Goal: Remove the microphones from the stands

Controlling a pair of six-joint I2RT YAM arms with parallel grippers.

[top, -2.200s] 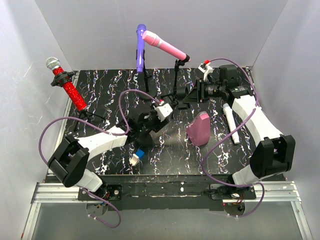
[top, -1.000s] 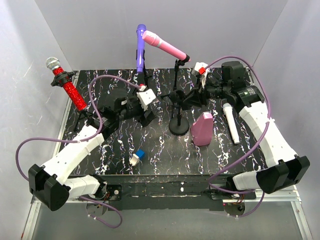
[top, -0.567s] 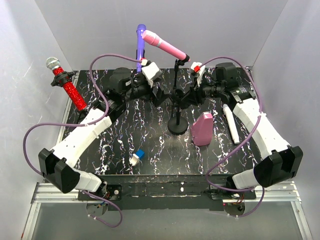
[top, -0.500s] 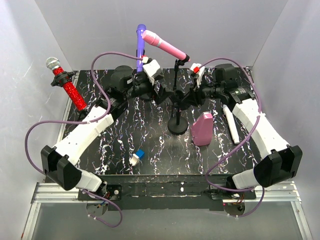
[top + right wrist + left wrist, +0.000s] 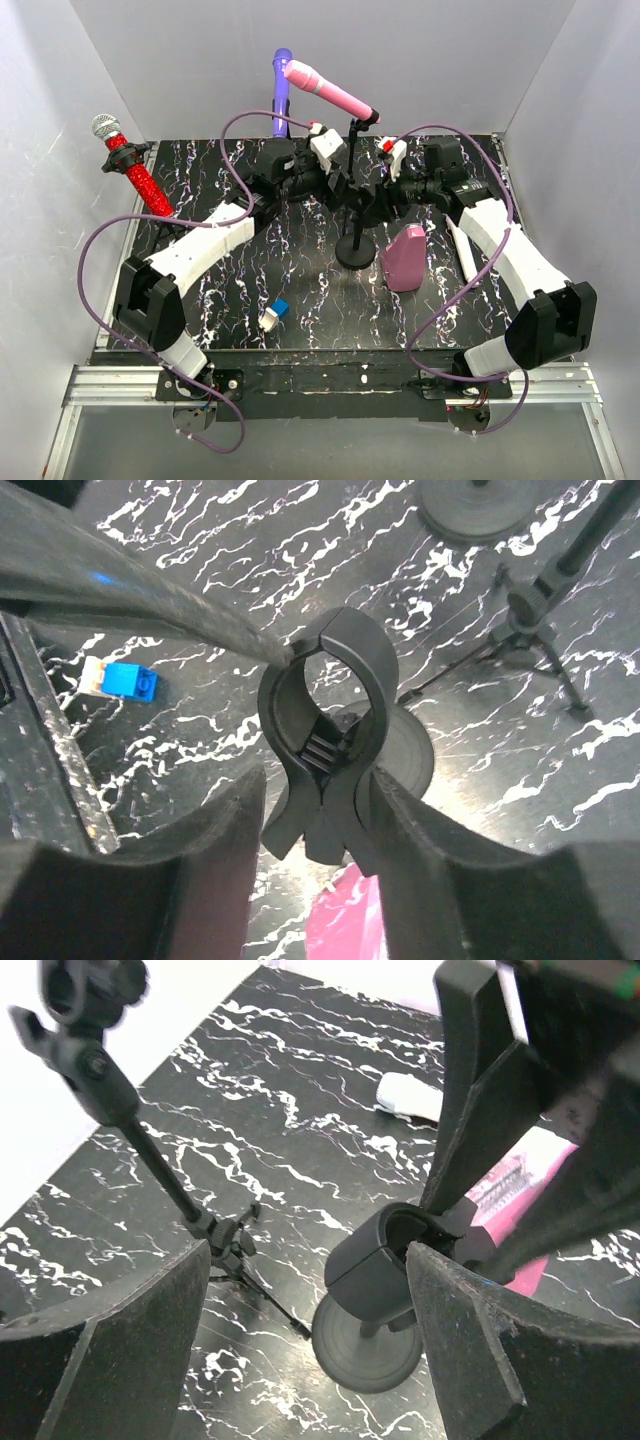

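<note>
1. While its dark fingers stand spread wide, the left gripper is near the black ring-shaped plastic clip on top of the black round-based stand. It touches nothing and is released.
2. The right gripper meets the same clip from the opposite side. In its own wrist view its two fingers flank the clip's lower stem, not clenched on it.
3. The clip's ring is closed at its top, and the black, white-veined marble-pattern tabletop shows through it.
4. A pink plastic bottle stands just to the right of the stand's round base.
5. A slim white microphone lies flat on the tabletop to the right of the stand, beyond the bottle and apart from the clip.
6. A small blue-and-white block lies on the near left of the stand, well apart from its base.
7. Behind the stand, a pink microphone sits tilted in a holder of its own. A purple microphone stands upright just to its left.
8. Far to the left of the stand, at the tabletop's edge, a red glitter microphone with a silver head leans in another holder.
</note>
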